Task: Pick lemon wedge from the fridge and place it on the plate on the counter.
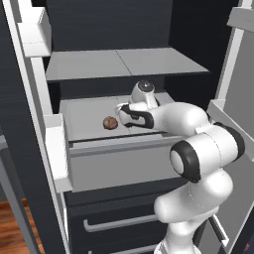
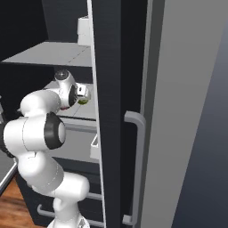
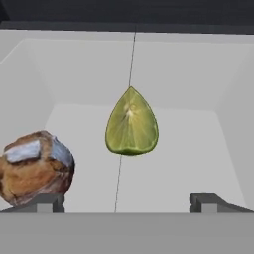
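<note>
The lemon wedge (image 3: 131,122) is small and yellow-green, and lies point-away on the fridge's (image 1: 124,64) lower see-through shelf, above the white pull-out drawer (image 1: 119,163). My gripper (image 3: 126,203) is open and hovers just short of it, its two dark fingertips (image 3: 44,202) set wide on either side, nothing between them. In the right base view a sliver of the lemon wedge (image 2: 83,101) peeks out below my hand (image 2: 73,91). In the left base view my hand (image 1: 134,113) reaches over the shelf and covers the wedge. The plate and the counter are out of view.
A brown round lumpy item (image 3: 34,167) sits close to the left fingertip, also the brown item (image 1: 110,122) left of my hand. Drawer walls show below, through the shelf. A grey shelf (image 1: 149,62) hangs above. White door bins (image 1: 54,149) stand at left; a dark door edge with a handle (image 2: 136,164) stands at right.
</note>
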Controlling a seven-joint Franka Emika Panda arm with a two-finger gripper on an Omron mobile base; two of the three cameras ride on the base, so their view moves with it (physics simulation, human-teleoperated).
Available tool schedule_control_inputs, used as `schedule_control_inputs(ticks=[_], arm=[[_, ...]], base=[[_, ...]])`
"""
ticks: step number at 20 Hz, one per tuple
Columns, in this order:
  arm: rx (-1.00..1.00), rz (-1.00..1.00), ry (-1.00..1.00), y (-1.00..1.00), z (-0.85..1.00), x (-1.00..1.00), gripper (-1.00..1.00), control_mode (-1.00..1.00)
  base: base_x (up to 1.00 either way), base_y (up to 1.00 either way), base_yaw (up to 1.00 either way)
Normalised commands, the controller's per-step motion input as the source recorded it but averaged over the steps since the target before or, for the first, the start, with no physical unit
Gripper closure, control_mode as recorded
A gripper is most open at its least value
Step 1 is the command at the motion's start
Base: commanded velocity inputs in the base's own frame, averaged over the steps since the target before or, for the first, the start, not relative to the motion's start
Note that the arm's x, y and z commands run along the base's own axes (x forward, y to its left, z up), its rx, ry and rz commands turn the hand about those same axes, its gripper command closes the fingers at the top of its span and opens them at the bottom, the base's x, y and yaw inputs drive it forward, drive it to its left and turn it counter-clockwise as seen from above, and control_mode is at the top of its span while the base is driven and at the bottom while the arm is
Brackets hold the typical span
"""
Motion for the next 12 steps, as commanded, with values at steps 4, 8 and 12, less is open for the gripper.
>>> schedule_control_inputs(ticks=[4, 8, 12], arm=[[0.00, 0.00, 0.00, 0.00, -0.08, 0.07, -1.00, -1.00], [0.00, 0.00, 0.00, 0.00, -0.11, 0.05, -1.00, -1.00], [0.00, 0.00, 0.00, 0.00, -0.02, 0.12, -1.00, -1.00]], base=[[0.00, 0.00, 0.00], [0.00, 0.00, 0.00], [0.00, 0.00, 0.00]])
